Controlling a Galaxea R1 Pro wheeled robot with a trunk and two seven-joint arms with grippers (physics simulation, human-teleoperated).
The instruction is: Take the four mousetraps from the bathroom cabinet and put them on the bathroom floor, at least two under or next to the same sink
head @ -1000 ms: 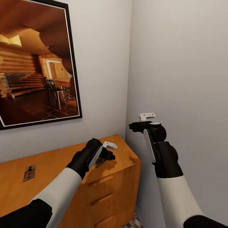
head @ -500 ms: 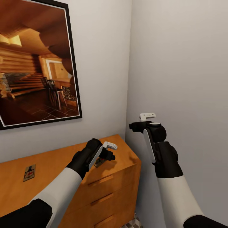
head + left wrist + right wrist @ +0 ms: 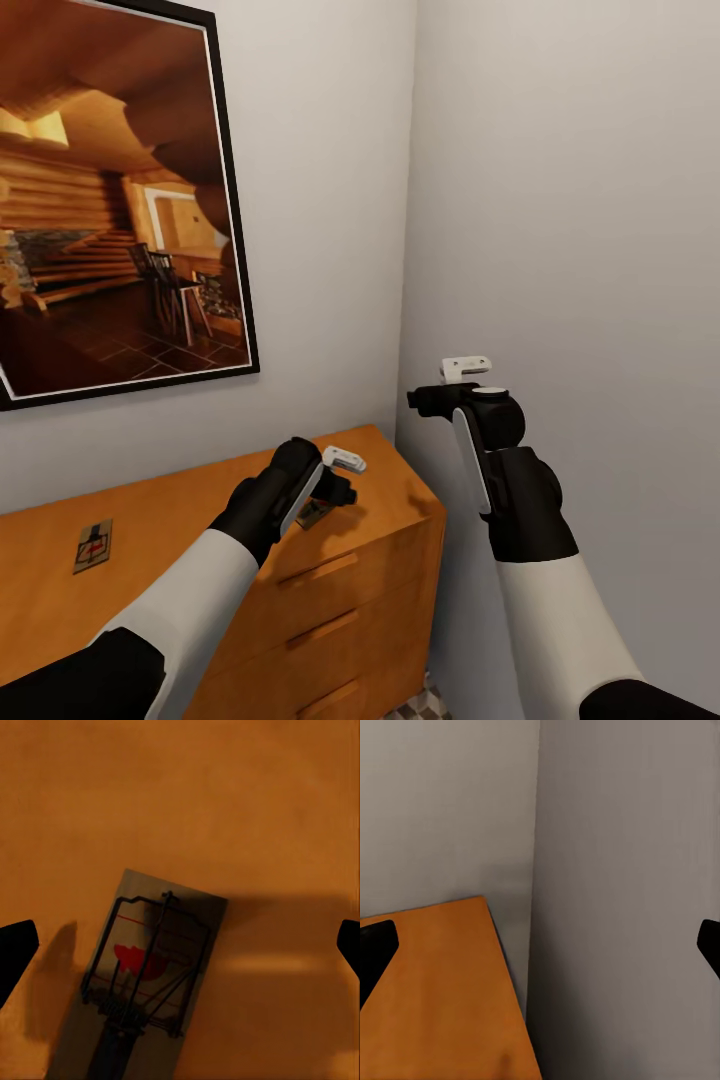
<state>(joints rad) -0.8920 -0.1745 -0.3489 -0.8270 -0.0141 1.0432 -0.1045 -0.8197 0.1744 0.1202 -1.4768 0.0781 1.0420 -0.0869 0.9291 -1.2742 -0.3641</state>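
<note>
On the top of the orange-brown cabinet [image 3: 180, 500] lie two mousetraps. One mousetrap [image 3: 93, 545] rests far left. The other mousetrap [image 3: 316, 513] lies near the right end, partly hidden by my left gripper [image 3: 338, 493], which hovers just above it. In the left wrist view this mousetrap [image 3: 150, 975] lies between the spread black fingertips [image 3: 15, 949], so the left gripper [image 3: 180, 945] is open and holds nothing. My right gripper [image 3: 432, 397] hangs in the air to the right of the cabinet, close to the wall corner. It stands open [image 3: 540, 945] and empty.
A large framed picture [image 3: 110, 200] hangs on the wall above the cabinet. Grey walls meet in a corner [image 3: 412, 250] right behind the cabinet's right end. A small patch of patterned bathroom floor [image 3: 425, 705] shows below. Drawer handles [image 3: 318, 570] run down the cabinet front.
My left gripper has edged very slightly toward the mousetrap beneath it. The right arm and both mousetraps have stayed still.
</note>
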